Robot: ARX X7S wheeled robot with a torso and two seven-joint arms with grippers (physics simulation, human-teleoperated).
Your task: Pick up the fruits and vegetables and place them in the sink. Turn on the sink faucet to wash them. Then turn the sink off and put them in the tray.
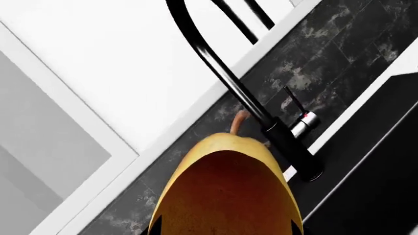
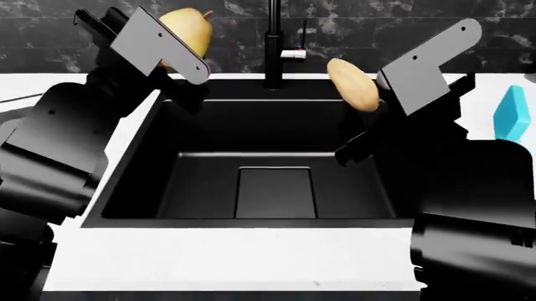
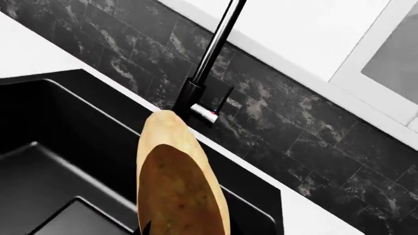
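My left gripper (image 2: 172, 47) is shut on the yellow fruit (image 2: 186, 31), held high over the sink's back left corner; in the left wrist view the fruit (image 1: 225, 191) fills the jaws, stem toward the faucet. My right gripper (image 2: 373, 88) is shut on the tan potato (image 2: 353, 83), held above the sink's right side; it also shows in the right wrist view (image 3: 177, 181). The black sink (image 2: 125, 188) lies below with its drain plate (image 2: 275, 192). The black faucet (image 2: 273, 50) with its silver lever (image 2: 293, 54) stands behind the basin, also seen from the left wrist (image 1: 287, 142) and right wrist (image 3: 196, 93). The tray is out of view.
A teal packet (image 2: 511, 113) lies on the white counter at the right. A dark marble backsplash (image 2: 377, 31) runs behind the sink. The white counter front edge (image 2: 235, 257) is below the basin.
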